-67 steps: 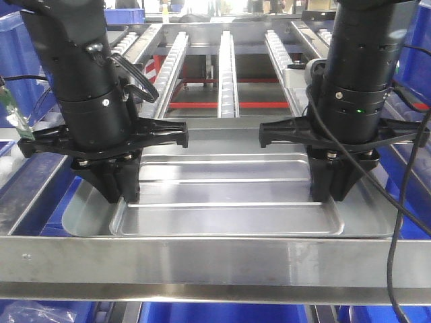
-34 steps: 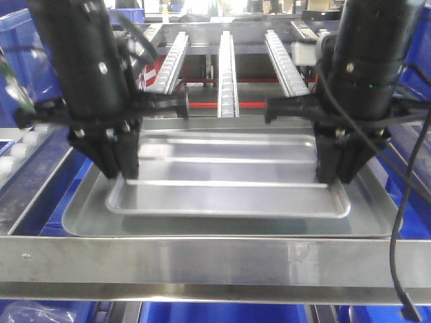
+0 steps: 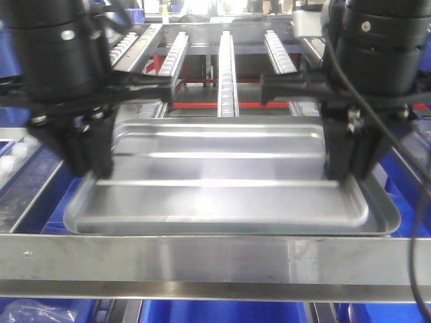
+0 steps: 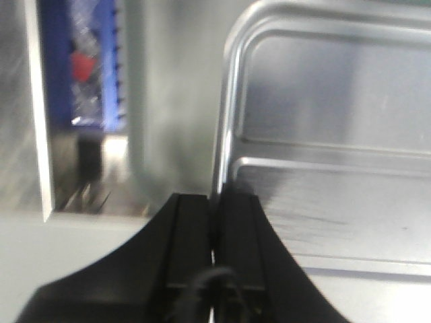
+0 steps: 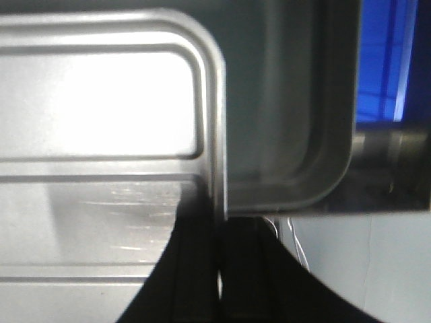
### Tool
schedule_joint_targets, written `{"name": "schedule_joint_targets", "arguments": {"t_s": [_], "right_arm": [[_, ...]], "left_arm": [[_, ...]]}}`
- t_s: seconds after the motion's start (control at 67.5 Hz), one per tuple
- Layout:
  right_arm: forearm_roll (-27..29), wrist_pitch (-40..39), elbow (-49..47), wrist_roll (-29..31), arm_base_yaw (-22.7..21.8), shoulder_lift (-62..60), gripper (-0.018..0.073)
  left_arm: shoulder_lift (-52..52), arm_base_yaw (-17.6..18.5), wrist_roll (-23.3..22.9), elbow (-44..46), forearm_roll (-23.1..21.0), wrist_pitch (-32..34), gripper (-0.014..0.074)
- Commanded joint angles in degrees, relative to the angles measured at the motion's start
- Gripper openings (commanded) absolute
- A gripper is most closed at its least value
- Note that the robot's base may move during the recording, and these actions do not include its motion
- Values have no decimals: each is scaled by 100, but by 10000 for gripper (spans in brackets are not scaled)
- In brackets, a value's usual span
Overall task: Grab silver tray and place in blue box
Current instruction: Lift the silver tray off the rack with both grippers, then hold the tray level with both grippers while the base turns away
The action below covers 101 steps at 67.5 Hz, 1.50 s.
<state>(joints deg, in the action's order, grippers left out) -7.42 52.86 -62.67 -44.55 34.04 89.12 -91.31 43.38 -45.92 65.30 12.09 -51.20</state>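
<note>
The silver tray [image 3: 215,182] fills the centre of the front view, level, its two ridges running left to right. My left gripper [image 3: 91,165] is clenched on the rim of its left short edge. My right gripper [image 3: 347,168] is likewise clenched on the right rim. Each wrist view shows the rim pinched between closed black fingers [image 4: 192,235]. A larger, deeper tray [image 3: 385,217] shows beneath it; whether the two touch I cannot tell. The blue box [image 5: 384,60] appears beyond that tray's wall. The desk beam [image 3: 215,259] crosses the lower frame, and roller rails [image 3: 226,67] run at upper centre.
</note>
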Motion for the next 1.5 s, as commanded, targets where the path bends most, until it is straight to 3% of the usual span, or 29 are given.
{"name": "schedule_joint_targets", "arguments": {"t_s": [0.0,0.104,0.252,0.682,0.89,1.483], "right_arm": [[109,-318,79,-268,272,-521,50],[64,-351,392,-566,530,-838,50],[-177,-346,819,-1145,891,-1300,50],[-795,133,1295,-2419,2054,-1848,50],[-802,39,1295,-2588,2250,-1848,50],[-836,75,1295,-2596,2262,-1848,50]], "left_arm": [[552,254,-373,-71,-44,248,-100],[847,544,-602,-315,6,171,-100],[1216,1029,-1264,-680,416,-93,-100],[1543,2305,-2475,-1103,768,-409,-100],[1543,2363,-2499,-1103,729,-475,-100],[1543,2363,-2488,-1084,554,-479,-100]]}}
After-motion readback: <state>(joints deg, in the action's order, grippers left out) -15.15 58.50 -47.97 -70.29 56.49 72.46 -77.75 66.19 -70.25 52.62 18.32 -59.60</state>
